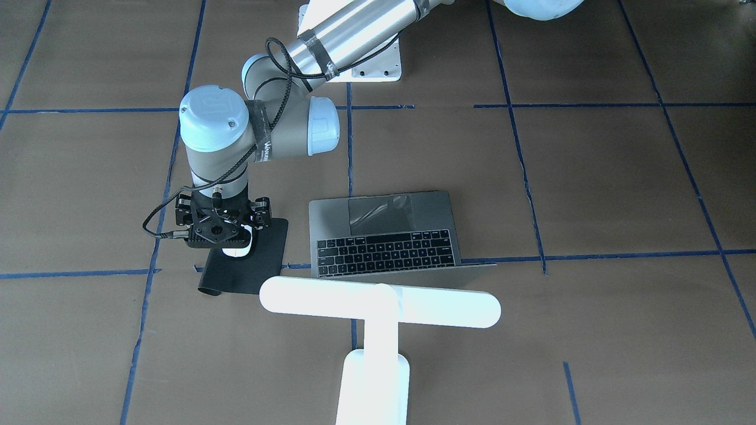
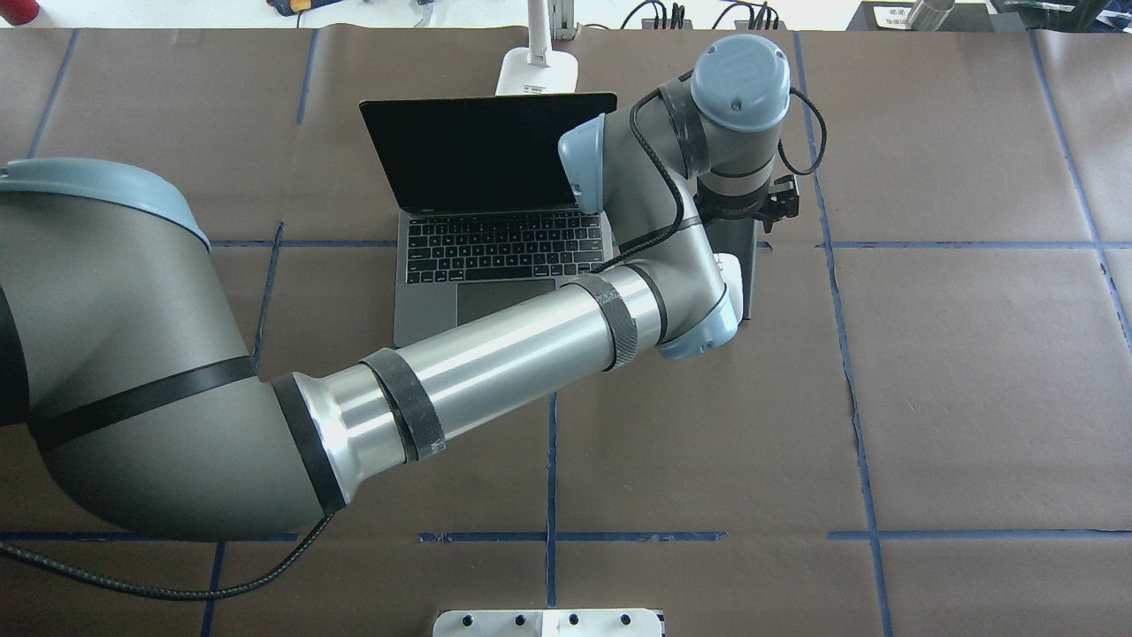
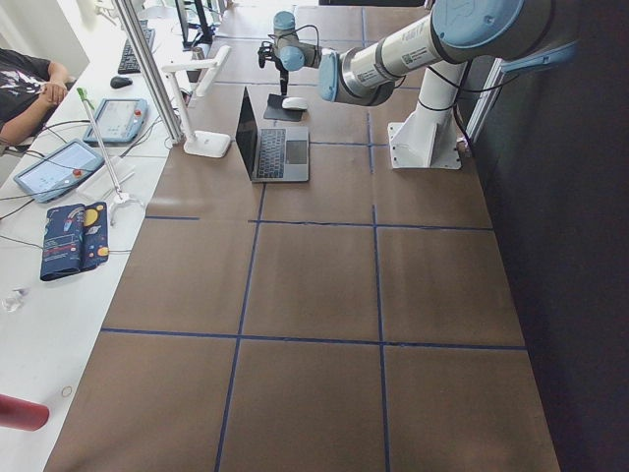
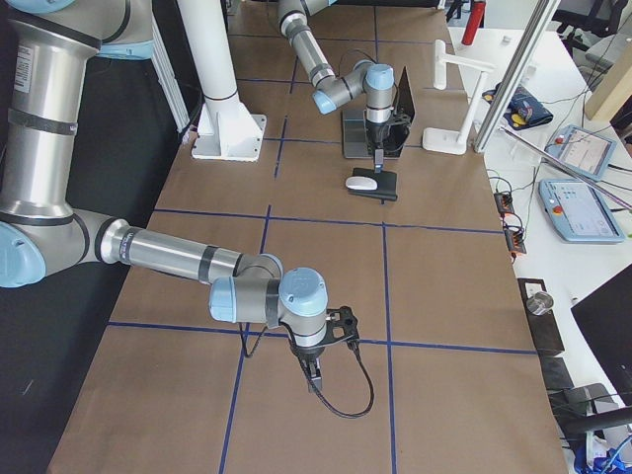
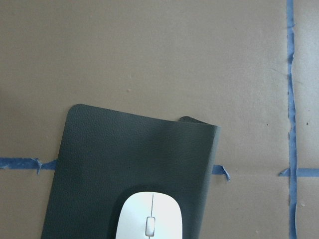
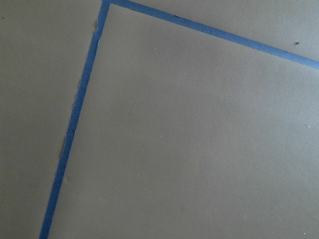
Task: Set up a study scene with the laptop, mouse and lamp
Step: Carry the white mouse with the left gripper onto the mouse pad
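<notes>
The small white oval mouse (image 5: 149, 216) lies on a black flexible mat (image 5: 124, 159) just beside the open dark-grey metal laptop (image 1: 384, 242). We see the left hand (image 1: 223, 229) over that mat, but cannot tell whether it is open or closed.

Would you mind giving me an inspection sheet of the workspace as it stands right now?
Surface: table covered in brown paper with a blue tape grid.
Job's things: laptop open, screen dark; mouse on the black mat beside it; lamp standing behind the laptop's lid.
Clutter: nothing seen.
Grippers: left gripper above the mouse; right gripper over bare paper; whether they are open cannot be told.
Cables: black cable along the left arm; loop at the right wrist.
Surroundings: side bench with tablets; a person's arm.
</notes>
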Tool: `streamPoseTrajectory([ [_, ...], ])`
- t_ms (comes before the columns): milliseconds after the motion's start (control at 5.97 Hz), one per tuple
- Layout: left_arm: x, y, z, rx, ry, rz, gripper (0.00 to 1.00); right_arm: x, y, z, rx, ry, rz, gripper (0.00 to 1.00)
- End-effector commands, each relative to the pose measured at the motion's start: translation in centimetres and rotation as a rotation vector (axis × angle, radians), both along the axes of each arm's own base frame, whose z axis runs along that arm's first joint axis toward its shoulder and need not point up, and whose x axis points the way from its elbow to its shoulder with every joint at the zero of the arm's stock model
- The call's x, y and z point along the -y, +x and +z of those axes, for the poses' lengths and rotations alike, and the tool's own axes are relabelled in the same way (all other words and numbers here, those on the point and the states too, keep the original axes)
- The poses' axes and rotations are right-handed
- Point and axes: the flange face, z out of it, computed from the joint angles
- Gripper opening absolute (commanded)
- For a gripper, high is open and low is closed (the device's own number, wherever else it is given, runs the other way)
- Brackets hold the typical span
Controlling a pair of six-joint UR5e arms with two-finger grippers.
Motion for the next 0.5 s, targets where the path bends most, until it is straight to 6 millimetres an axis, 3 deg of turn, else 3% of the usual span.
streamPoseTrajectory([
  [0, -0.3, -6.0, 4.0, 0.044, 0.063, 0.099, 1.00, 0.5, -0.2, -0.6, 0.024, 0.000, 0.013, 1.00],
  [167, -2.7, -9.9, 6.1, 0.085, 0.134, 0.162, 1.00, 0.5, -0.3, -0.8, 0.034, 0.001, 0.013, 1.00],
  [335, -4.8, -14.2, 10.6, 0.096, 0.206, 0.202, 1.00, 0.5, -0.3, -0.8, 0.038, 0.002, 0.013, 1.00],
])
